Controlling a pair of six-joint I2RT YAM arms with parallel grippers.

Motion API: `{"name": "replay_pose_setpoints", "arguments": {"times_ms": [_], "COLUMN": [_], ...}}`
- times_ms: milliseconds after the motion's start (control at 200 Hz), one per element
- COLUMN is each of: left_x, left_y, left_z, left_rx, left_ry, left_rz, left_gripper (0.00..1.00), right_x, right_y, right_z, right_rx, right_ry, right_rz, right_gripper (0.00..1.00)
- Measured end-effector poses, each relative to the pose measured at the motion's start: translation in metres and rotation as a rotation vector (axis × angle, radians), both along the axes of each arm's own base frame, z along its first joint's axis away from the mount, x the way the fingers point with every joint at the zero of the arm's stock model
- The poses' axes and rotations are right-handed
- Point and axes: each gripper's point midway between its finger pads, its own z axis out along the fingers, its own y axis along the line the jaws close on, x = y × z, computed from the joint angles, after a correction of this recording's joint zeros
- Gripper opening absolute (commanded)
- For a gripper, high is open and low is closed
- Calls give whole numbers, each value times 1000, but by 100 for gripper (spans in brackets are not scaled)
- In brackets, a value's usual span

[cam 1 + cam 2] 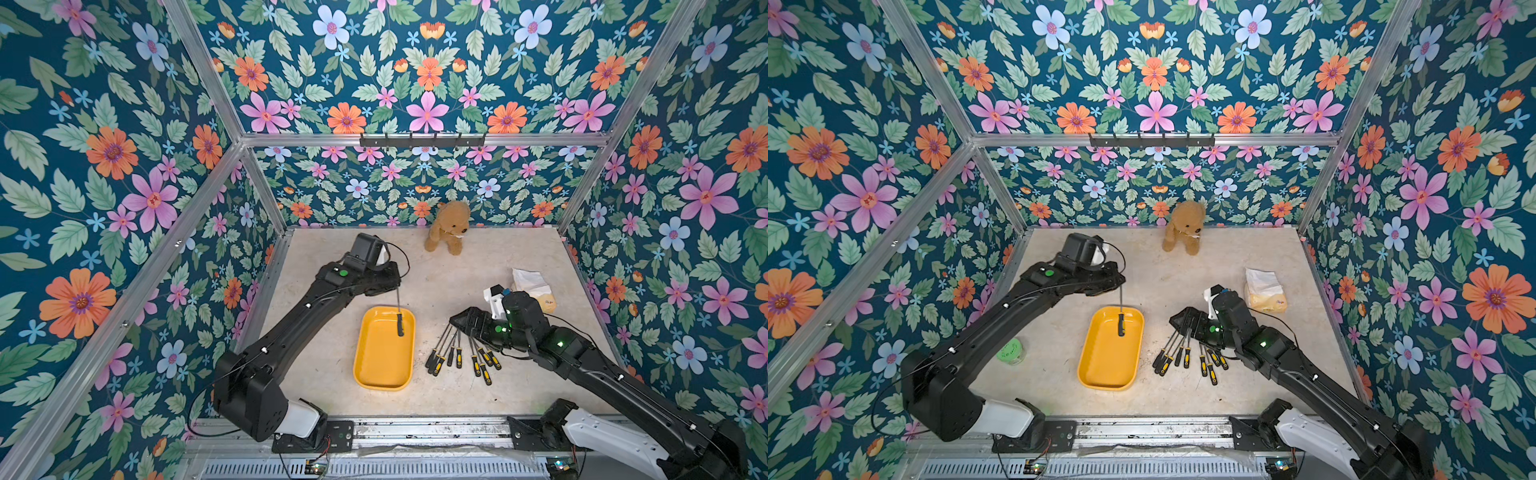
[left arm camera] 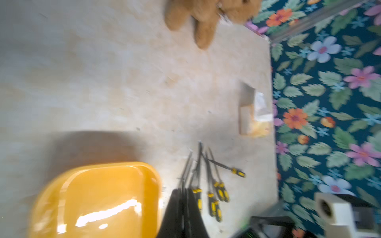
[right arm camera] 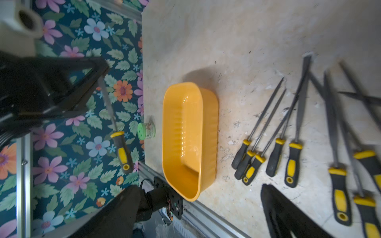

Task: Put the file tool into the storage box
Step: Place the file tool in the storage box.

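Left gripper (image 1: pixel 397 286): closed tight on the bare metal shank of the held file (image 1: pixel 399 322), gripping near the tip.
Held file: hangs almost plumb with its black-and-yellow handle down, above the far end of the storage box (image 1: pixel 380 357). In the right wrist view it (image 3: pixel 115 125) is clear in the air and touches nothing but that gripper.
Storage box: yellow, lying on the surface (image 1: pixel 457 270); in both top views nothing lies inside it.
Loose files (image 1: pixel 461 353): fanned out on the surface just beside the storage box, on its right-arm side, none in it.
Right gripper (image 1: pixel 467 322): low over the shanks of the loose files, beside the storage box. Nothing is seen in it, and its jaws are parted.
Step in hand: delivery. The pick looks done and the file is over the box, but it is not yet let go.
Progress: early, judging by the bare box and the pile beside it.
Next move calls for: lowering the handle into the near end of the storage box, then leaning the shank toward the far end so the file lies along the length, and only then opening the left gripper.
Risk: the file hangs near the far rim, so released from up there it could hit the edge and tip out.
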Motion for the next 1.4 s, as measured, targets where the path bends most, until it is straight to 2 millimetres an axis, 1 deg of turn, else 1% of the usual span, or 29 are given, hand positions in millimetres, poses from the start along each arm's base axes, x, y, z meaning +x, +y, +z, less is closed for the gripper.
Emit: {"name": "replay_pose_setpoints", "arguments": {"times_ms": [50, 140, 195, 250, 365, 440, 590, 710, 780, 890, 1010, 1075, 1175, 1240, 1295, 1340, 1405], "left_x": [-7, -28, -38, -45, -56, -55, -51, -51, -52, -54, -57, -57, -59, -61, -63, -64, -65], "left_y": [13, 37, 51, 60, 66, 68, 70, 73, 75, 77, 80, 80, 81, 81, 81, 81, 79], "left_z": [-14, -59, -81, -96, -118, -126, -143, -157, -164, -177, -186, -190, -194, -195, -194, -193, -189], "left_rx": [80, 221, 282, 322, 347, 355, 368, 379, 388, 399, 409, 407, 405, 399, 394, 392, 374], "left_ry": [19, 104, 150, 176, 204, 199, 196, 198, 199, 207, 213, 211, 211, 212, 213, 210, 206], "left_rz": [-12, -30, -27, -23, -28, -21, 1, 8, 12, 15, 18, 18, 17, 14, 12, 12, 13], "left_gripper": [0, 0, 0, 0, 0, 0, 0, 0, 0, 0, 0, 7, 19, 21, 24, 30, 36], "right_x": [2, 6, 7, 7, 4, 1, -11, -24, -32, -38, -39, -39, -39, -38, -36, -35, -37], "right_y": [-3, -9, -16, -23, -40, -51, -65, -80, -85, -90, -98, -100, -102, -101, -98, -93, -85], "right_z": [-5, -19, -27, -34, -47, -57, -79, -102, -113, -124, -131, -135, -141, -144, -143, -141, -138], "right_rx": [-30, -100, -145, -183, -247, -296, -377, -454, -486, -525, -572, -593, -616, -625, -622, -615, -598], "right_ry": [28, 87, 114, 136, 176, 203, 270, 328, 364, 391, 405, 412, 426, 431, 421, 404, 385], "right_rz": [-8, -36, -61, -81, -125, -154, -164, -173, -169, -167, -176, -179, -179, -172, -164, -149, -120], "right_gripper": [97, 98, 97, 97, 96, 95, 92, 85, 81, 78, 74, 72, 71, 69, 68, 68, 67]}}
